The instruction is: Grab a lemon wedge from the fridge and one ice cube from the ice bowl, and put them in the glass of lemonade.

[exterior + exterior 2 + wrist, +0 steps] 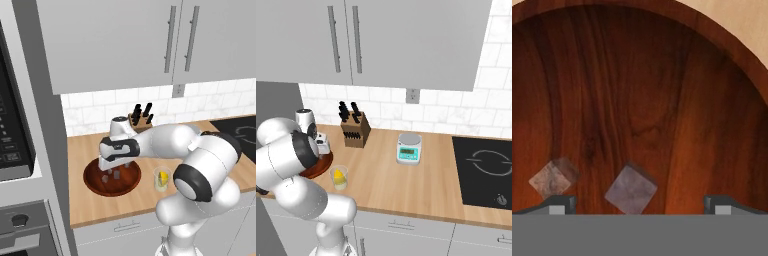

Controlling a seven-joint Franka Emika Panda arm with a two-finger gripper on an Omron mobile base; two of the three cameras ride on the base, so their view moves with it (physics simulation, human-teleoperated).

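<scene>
While hovering over wide reddish-brown wooden ice bowl (662,90), gripper (637,202) wide open, holding nothing. Translucent grey ice cube (631,190) between jaws; second cube (553,177) beside left jaw. Ice-pick step judged; next: descend, close. Clear glass of pale lemonade (162,179), yellow lemon wedge (163,176) inside, beside bowl.

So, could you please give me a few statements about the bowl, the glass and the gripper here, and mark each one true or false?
1. The gripper is poised open over the ice bowl. True.
2. The glass of lemonade stands inside the bowl. False: it stands on the counter beside the bowl.
3. A lemon wedge is already in the glass. True.
4. The hand view shows no ice in the bowl. False: two ice cubes lie there, one between the finger tips and another off to the side.
5. The knife block stands on the cooktop. False: it stands on the wooden counter near the wall.
</scene>
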